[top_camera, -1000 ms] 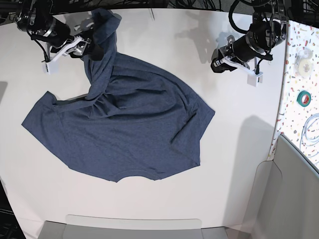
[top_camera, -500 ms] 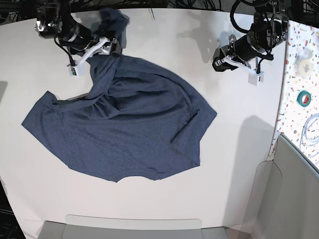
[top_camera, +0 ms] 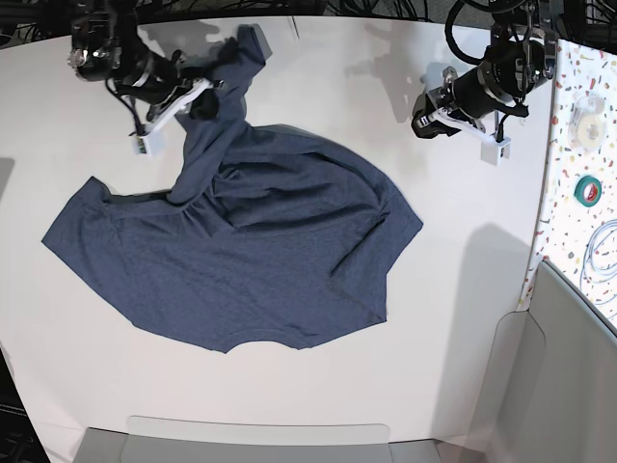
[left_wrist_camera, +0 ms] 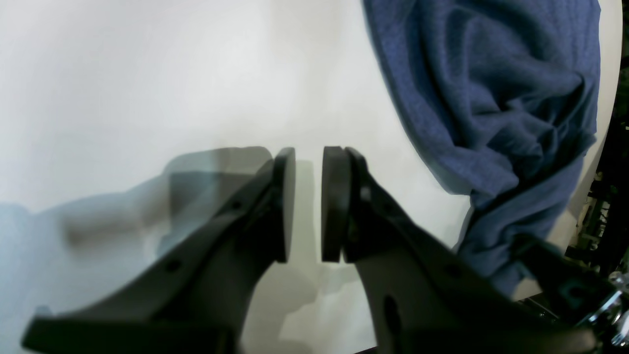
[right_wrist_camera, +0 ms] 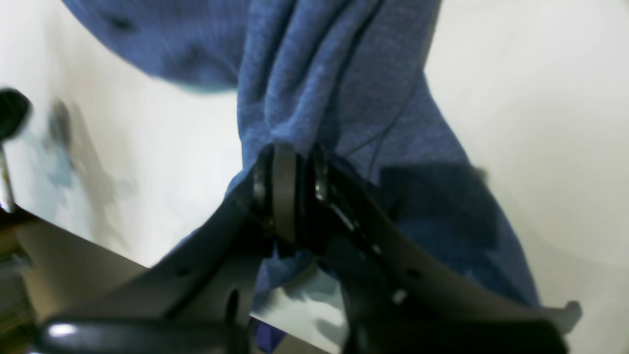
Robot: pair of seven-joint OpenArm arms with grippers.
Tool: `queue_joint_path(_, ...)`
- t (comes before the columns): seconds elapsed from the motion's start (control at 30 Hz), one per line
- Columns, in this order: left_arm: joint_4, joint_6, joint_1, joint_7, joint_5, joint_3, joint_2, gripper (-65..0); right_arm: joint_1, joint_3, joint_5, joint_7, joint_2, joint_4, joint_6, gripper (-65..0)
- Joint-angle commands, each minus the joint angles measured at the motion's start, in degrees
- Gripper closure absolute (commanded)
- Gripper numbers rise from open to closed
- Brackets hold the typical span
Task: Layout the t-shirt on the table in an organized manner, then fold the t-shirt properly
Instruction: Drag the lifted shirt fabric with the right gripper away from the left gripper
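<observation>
The dark navy t-shirt [top_camera: 251, 251] lies spread but wrinkled on the white table [top_camera: 463, 289], with no lettering showing. One part is drawn up into a bunched ridge toward the far left. My right gripper [top_camera: 212, 89] is shut on that bunch, and in the right wrist view the cloth [right_wrist_camera: 334, 73] fans out from the closed pads of the gripper [right_wrist_camera: 295, 196]. My left gripper [top_camera: 416, 123] hovers over bare table at the far right. In the left wrist view the left gripper [left_wrist_camera: 308, 204] is empty, its pads a narrow gap apart, with the shirt [left_wrist_camera: 491, 88] off to its right.
A speckled strip [top_camera: 578, 145] runs along the right edge, carrying a green tape roll [top_camera: 589, 189] and a coiled white cable [top_camera: 603, 253]. Grey panels stand at the front edge [top_camera: 260, 439] and the right front corner [top_camera: 569, 376].
My right gripper has just closed on the bunch of shirt near the far edge. The left arm has barely moved.
</observation>
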Motion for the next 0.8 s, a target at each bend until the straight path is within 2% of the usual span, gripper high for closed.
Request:
queue_joint_path(0.0,0.8,-0.5,-0.3,-0.6,-0.9,-0.4,-0.8,-10.3,0.3,1.5,3.1,2.0,1.4,1.0,0.2,0.0)
queue_joint_path(0.07,0.8,-0.5,-0.4,-0.6,-0.9,0.0,-1.6,-10.2,-0.1,4.5,8.8,2.9,2.5,1.0,1.3,0.0)
queue_joint_path(0.2,0.8,-0.6,-0.5,-0.6,-0.9,-0.2,-1.8,-10.2,-0.2,10.8,18.8,3.0,2.8,0.6,9.8,0.0)
queue_joint_path(0.27,0.8,-0.6,-0.5,-0.6,-0.9,-0.1,-1.8,-10.2,-1.3,14.3,21.9,3.1,2.8,0.4,12.8,0.0)
queue_joint_path(0.37,0.8,-0.6,-0.5,-0.6,-0.9,0.0,-1.8,-10.2,-2.9,19.4,24.9,3.1,2.2,0.4,15.3,0.0)
queue_joint_path(0.57,0.8,-0.6,-0.5,-0.6,-0.8,0.2,-3.4,-10.1,-6.9,29.7,31.7,2.8,-3.3,-5.1,16.1,0.0)
queue_joint_path(0.7,0.8,-0.6,-0.5,-0.2,-0.8,0.3,-4.1,-10.3,-9.2,32.2,36.2,2.6,-2.9,-14.2,16.1,0.0)
queue_joint_path(0.77,0.8,-0.6,-0.5,-0.2,-0.8,0.3,-4.2,-10.3,-9.2,32.2,36.7,-0.1,-2.2,-18.6,16.1,0.0)
